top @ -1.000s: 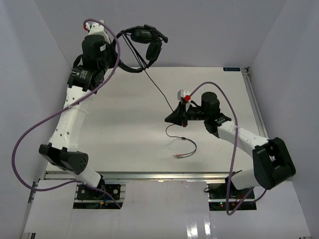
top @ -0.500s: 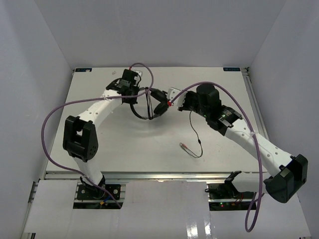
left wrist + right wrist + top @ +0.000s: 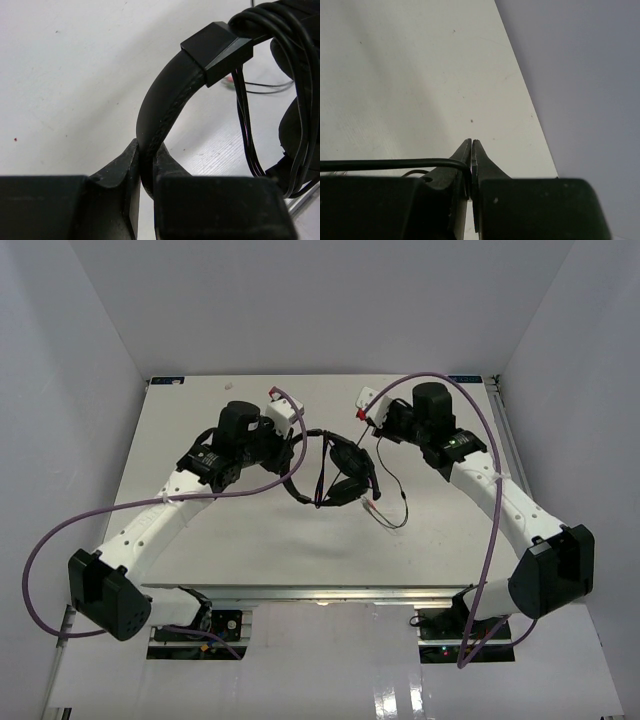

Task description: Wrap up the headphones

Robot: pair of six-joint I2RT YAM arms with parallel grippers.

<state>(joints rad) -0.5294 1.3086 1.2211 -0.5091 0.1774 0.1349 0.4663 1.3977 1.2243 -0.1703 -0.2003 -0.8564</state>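
1. Top camera first: you've got the headphones (image 3: 338, 475) over the middle of the table (image 3: 200, 420), right between your two arms. Your left gripper (image 3: 297, 448) meets them from the left, and your right gripper (image 3: 372, 443) sits at their upper right. The cord (image 3: 395, 498) loops off to the right, and its reddish plugs (image 3: 370, 508) show just beside the earcups.
2. Left wrist: your left gripper (image 3: 145, 152) is clamped on the headband (image 3: 165, 100), a finger pressed to each face. Several cord strands (image 3: 247, 125) hang bunched over the band by its slider block (image 3: 215, 52).
3. Right wrist: your right gripper (image 3: 471, 146) is pinched together on the thin cord (image 3: 385, 162), which runs off left from the jaws.
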